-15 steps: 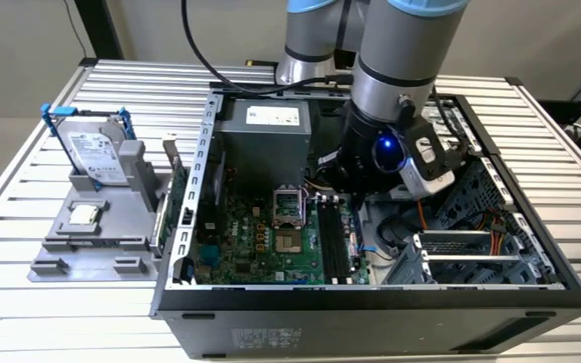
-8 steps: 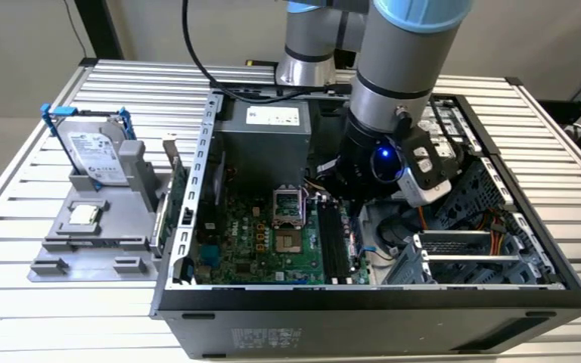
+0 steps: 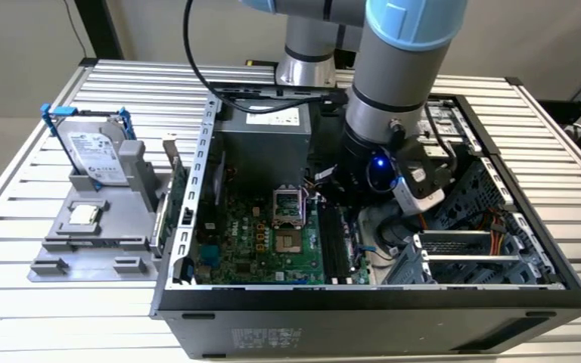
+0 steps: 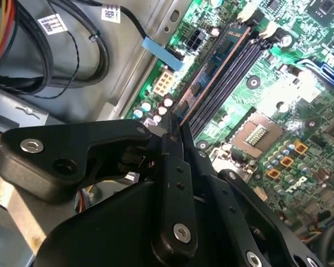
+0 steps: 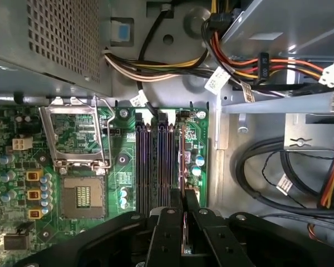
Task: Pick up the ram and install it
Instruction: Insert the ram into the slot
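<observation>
Fingers (image 5: 185,219) are drawn narrow and pinch the middle of the ram (image 5: 182,161), a thin dark stick that runs edge-on along the outermost of the long black slots (image 5: 150,161) on the green motherboard (image 5: 118,167). In the second wrist view the same stick (image 4: 211,72) reaches from between the black fingers (image 4: 175,142) out toward the white latches at the far end of the slots, lined up with them and lying right against the slot beside the board's edge.

So the pick-up looks done: the ram is off its holder and inside the open computer case (image 3: 205,151), which stands on the slatted metal surface (image 3: 28,302) with the arm reaching down into it. In the exterior view the gripper itself is hidden behind the arm's wrist, down by the slots near the case's front edge.

What I cannot tell is whether the stick is seated or merely resting on top of the slot; the latches are too small to judge. Since the grip is not released, I would judge the install as under way, not finished. The grey tray (image 3: 88,227) with the hard drive (image 3: 94,155) sits beside the case, toward the exterior view's left.
</observation>
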You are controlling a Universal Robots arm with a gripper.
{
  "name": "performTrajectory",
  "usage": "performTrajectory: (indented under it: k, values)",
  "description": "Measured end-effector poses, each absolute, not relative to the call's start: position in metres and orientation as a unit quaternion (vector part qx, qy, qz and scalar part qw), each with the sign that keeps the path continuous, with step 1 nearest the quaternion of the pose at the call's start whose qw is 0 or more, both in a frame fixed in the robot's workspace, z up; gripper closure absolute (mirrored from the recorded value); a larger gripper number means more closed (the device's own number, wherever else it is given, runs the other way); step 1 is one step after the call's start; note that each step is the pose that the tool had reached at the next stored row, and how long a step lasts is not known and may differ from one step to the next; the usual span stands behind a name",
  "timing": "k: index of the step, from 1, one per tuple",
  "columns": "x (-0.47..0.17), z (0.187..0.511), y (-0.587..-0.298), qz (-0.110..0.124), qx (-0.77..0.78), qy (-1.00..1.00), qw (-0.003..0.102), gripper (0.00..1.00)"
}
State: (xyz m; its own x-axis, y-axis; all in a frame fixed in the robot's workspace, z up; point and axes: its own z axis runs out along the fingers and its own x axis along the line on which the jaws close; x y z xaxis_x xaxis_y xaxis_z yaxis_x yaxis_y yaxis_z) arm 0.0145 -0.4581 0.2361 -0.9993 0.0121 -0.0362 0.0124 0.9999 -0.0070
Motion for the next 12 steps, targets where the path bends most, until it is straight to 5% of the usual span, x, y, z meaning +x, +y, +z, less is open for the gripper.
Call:
performTrajectory:
  k: [12]
  values:
    - [0.0120,0.2259,-0.4582,-0.004,0.013,1.000,0.018,1.00]
